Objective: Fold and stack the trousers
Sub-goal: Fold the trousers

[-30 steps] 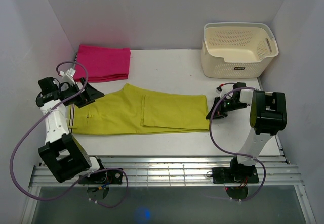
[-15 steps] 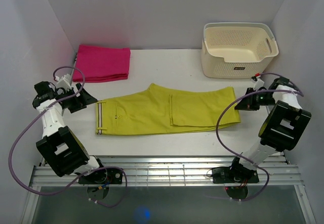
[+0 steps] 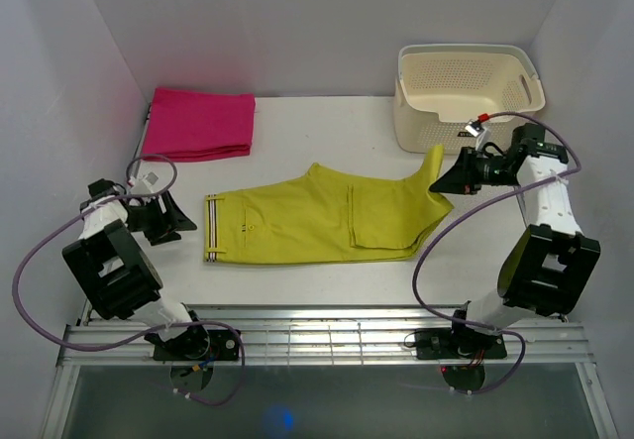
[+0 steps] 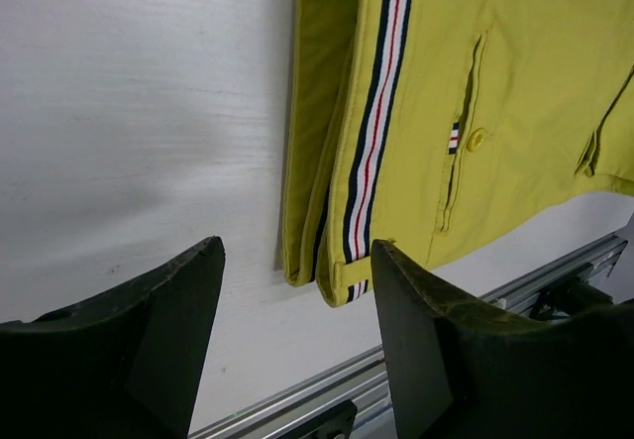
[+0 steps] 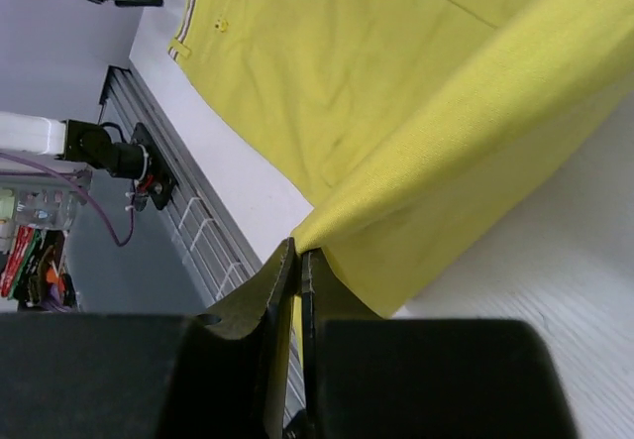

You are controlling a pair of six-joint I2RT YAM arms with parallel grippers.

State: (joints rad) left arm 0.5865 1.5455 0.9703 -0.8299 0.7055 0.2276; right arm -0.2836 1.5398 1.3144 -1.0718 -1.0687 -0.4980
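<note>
Long lime-green fabric trousers (image 3: pixel 317 221) lie legs-together; right hand (image 5: pixel 298 253) pinches the raised folded end of the legs, left hand (image 4: pixel 297 249) gapes empty; cross-folding and stacking remain.

No legible text was found; a small dark label (image 3: pixel 459 134) on the cream basket (image 3: pixel 426 112) front carried pale lettering, too small to read.

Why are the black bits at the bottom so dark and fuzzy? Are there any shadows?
Left wrist view: the left hand sits right by the lens, so it looks dark and soft, while the trousers look sharp; a faint grey shadow lies on the table. Right wrist view: the right hand is dark too. Top view: even light.
</note>
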